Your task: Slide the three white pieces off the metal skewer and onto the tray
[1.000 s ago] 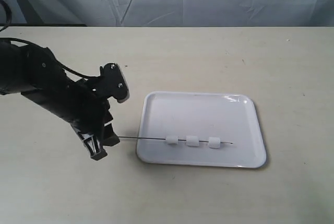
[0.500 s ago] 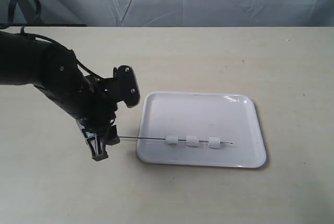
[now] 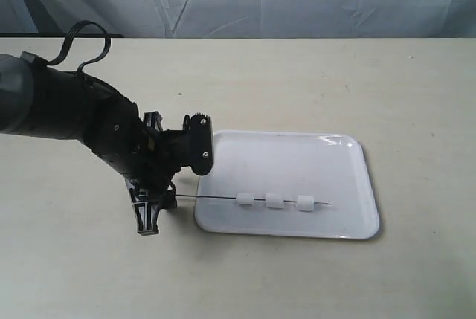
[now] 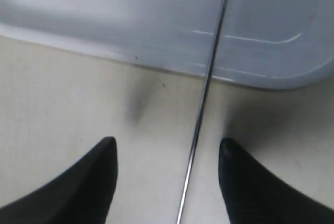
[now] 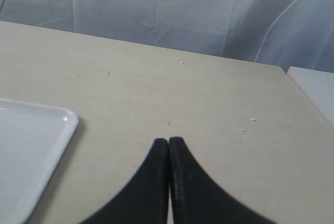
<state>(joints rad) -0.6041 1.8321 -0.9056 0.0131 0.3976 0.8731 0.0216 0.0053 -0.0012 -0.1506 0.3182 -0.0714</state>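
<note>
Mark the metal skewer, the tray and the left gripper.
metal skewer (image 3: 212,198), exterior view, bare left stretch of the shaft.
tray (image 3: 290,159), exterior view, bare floor.
left gripper (image 4: 167,141), left wrist view, midway between the fingertips.

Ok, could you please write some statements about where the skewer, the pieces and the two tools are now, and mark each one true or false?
1. The three white pieces sit on the metal skewer. True.
2. The left tool is shut on the skewer. False: it is open, with the skewer between its sides.
3. The skewer lies wholly inside the tray. False: one end sticks out over the table.
4. The right tool is shut and holds nothing. True.
</note>
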